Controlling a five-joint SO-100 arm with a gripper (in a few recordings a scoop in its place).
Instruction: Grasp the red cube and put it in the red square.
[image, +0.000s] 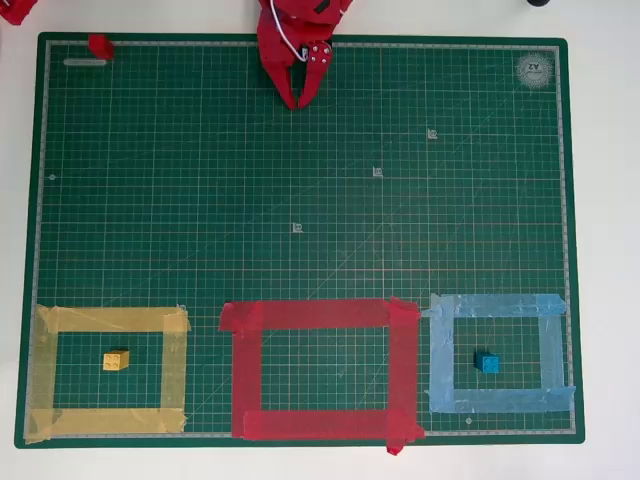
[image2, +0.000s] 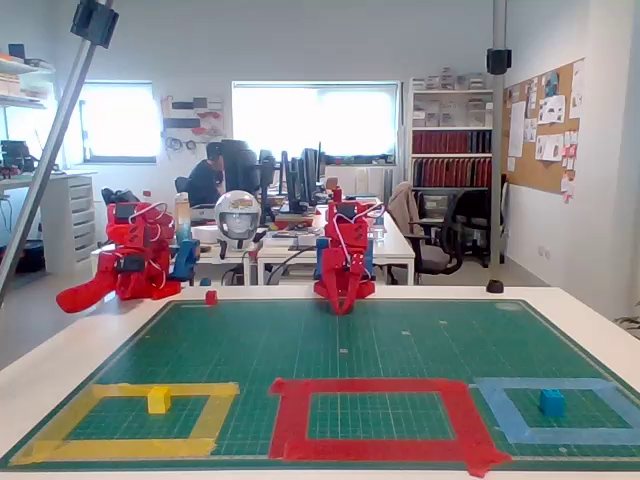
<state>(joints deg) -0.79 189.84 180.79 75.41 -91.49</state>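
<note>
The red cube (image: 100, 46) (image2: 211, 297) sits at the far left corner of the green mat, on its border. The red square (image: 320, 368) (image2: 375, 417) of wide red tape lies at the middle of the mat's near edge, with nothing inside it. My red gripper (image: 298, 102) (image2: 343, 306) rests at the far middle edge of the mat, pointing down toward the mat, its fingers together and holding nothing. It is well to the right of the cube and far from the square.
A yellow cube (image: 116, 360) lies inside a yellow tape square (image: 108, 372) at the near left. A blue cube (image: 487, 363) lies inside a light-blue tape square (image: 498, 353) at the near right. The green cutting mat (image: 300, 200) covers the table.
</note>
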